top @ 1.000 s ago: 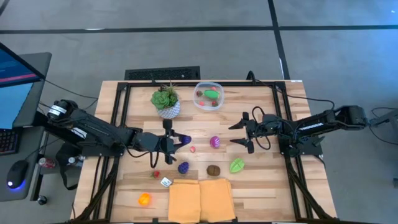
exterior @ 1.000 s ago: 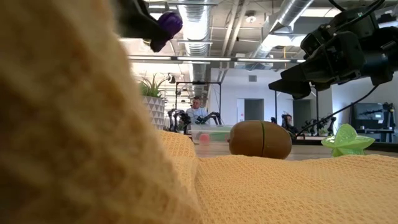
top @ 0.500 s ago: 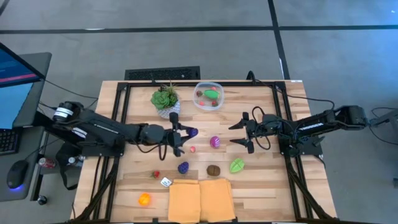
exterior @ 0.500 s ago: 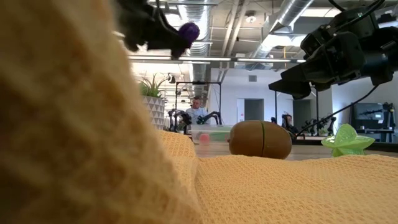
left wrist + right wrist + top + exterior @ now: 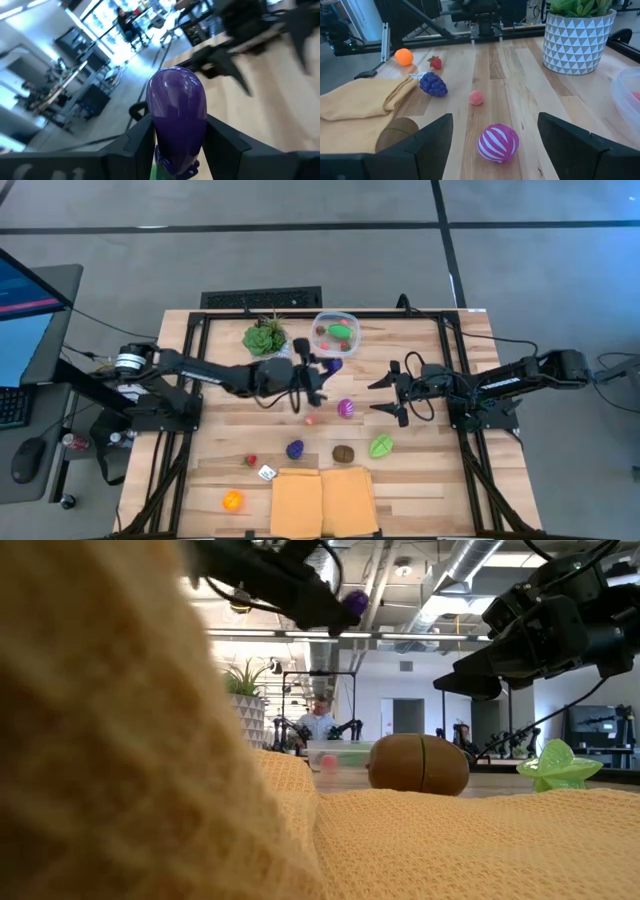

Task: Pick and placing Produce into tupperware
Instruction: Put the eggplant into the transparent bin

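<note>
One purple eggplant [image 5: 177, 112] sits pinched in the left gripper [image 5: 322, 370], carried above the table just beside the tupperware [image 5: 335, 333], which already holds a green piece and some red ones. Step in hand, I judge: transport. Next: centre over the rim, then release. Right gripper [image 5: 392, 390] waits nearby, jaws wide, empty, to the right of the striped pink ball [image 5: 498, 142].

Seven loose produce pieces [image 5: 345, 408] — one tupperware [image 5: 336, 333], one plant [image 5: 265, 338], one cloth [image 5: 322, 500], two arms.
</note>
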